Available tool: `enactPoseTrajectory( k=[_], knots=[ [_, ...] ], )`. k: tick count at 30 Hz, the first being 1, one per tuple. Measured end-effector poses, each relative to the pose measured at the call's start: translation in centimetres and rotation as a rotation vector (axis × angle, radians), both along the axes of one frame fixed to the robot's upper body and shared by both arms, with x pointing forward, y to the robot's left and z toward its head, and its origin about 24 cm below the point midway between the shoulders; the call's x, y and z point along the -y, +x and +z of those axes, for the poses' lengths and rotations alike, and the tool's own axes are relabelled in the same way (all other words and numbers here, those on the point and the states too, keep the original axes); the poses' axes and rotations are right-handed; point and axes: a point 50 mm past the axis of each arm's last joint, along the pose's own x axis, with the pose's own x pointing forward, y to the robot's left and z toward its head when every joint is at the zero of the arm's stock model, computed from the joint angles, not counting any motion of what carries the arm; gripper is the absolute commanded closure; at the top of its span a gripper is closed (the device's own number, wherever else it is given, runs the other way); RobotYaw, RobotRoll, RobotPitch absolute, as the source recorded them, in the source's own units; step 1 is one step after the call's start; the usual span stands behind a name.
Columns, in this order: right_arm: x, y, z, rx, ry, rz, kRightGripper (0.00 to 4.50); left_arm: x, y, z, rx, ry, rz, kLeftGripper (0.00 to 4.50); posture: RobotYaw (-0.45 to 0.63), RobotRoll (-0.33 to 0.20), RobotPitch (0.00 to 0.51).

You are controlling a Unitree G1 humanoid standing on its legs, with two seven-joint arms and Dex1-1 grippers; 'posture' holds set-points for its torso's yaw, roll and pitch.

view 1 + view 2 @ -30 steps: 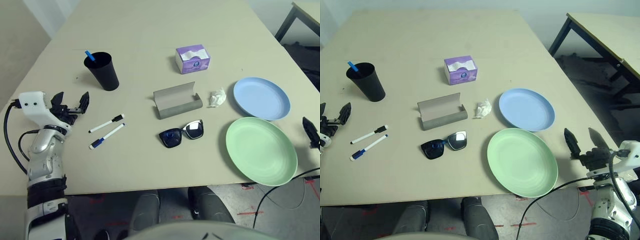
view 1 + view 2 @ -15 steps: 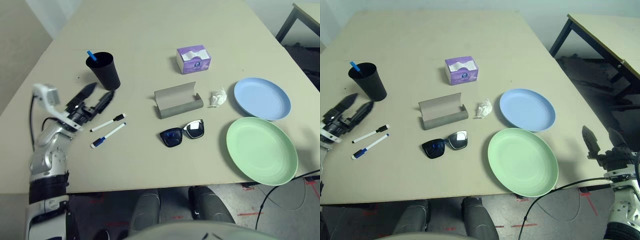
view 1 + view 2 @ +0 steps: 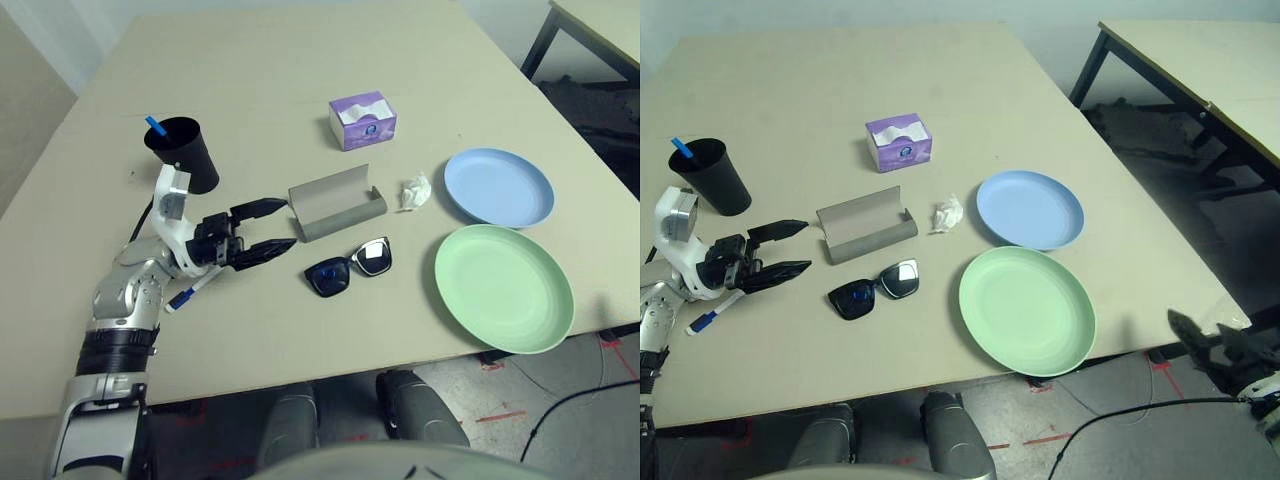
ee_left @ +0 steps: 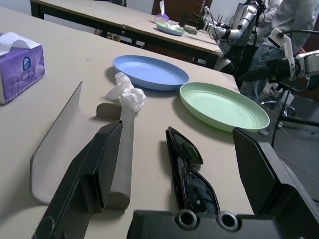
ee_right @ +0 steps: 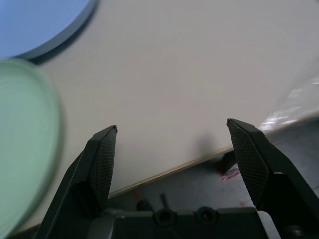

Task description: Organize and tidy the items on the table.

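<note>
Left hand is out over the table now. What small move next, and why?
Probably ease the left hand, open and empty, a little further toward the black sunglasses, which lie loose beside the open grey glasses case. In the left wrist view the sunglasses sit just beyond and between its fingers.

The place looked like a robotics lab or test room. A large plain beige desk (image 3: 300, 60) stood on a bare grey floor (image 3: 1120, 440) marked with red tape (image 3: 1160, 365), and a black cable (image 3: 1110, 412) trailed across that floor. A second desk (image 3: 1200, 60) with a dark metal frame stood close beside it. In the left wrist view, more desks (image 4: 124, 22) ran along the back of the room, another silver robot arm (image 4: 238, 22) reached over one of them, and a person (image 4: 291, 20) stood by it among loose cables.
</note>
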Motion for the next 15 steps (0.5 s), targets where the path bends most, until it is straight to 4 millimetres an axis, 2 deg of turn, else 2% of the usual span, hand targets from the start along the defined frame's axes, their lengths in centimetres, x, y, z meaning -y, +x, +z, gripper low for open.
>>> enactPoseTrajectory(
  k=[4,15],
  knots=[
    [-1.6,1.7,0.1,-0.027,0.038,0.094,0.00,-0.1,-0.1,-0.2,-0.004,-0.002,0.010,0.02,-0.12,0.000,0.116],
    [-2.9,2.4,-0.8,-0.155,0.077,0.211,0.00,-0.2,-0.8,-0.8,-0.015,-0.003,0.046,0.02,-0.10,0.000,0.125]
  ],
)
